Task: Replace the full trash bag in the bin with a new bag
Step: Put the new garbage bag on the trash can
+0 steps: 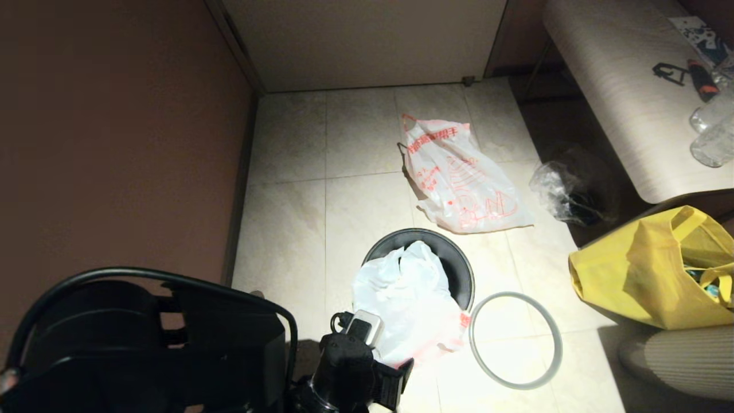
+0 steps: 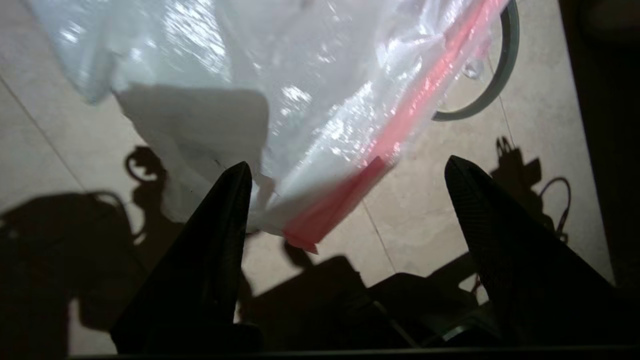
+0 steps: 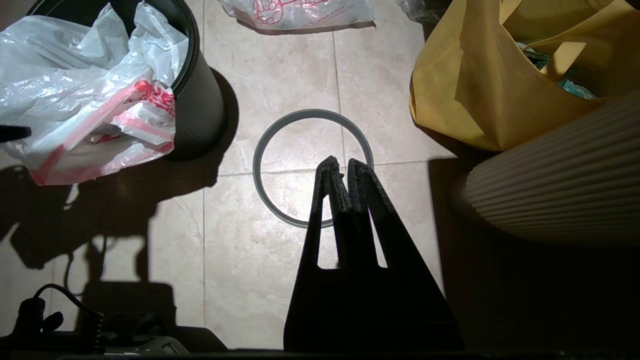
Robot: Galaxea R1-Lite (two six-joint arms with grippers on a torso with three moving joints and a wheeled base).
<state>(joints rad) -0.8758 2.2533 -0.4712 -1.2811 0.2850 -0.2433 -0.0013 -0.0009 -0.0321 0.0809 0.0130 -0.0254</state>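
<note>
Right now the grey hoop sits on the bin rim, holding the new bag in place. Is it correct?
No. The grey hoop lies flat on the floor beside the bin, as the head view shows. The old bag drapes loosely over the rim.

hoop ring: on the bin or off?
Off. The grey hoop ring lies flat on the floor tiles beside the bin, apart from it; the old bag drapes over the bin's rim.
</note>
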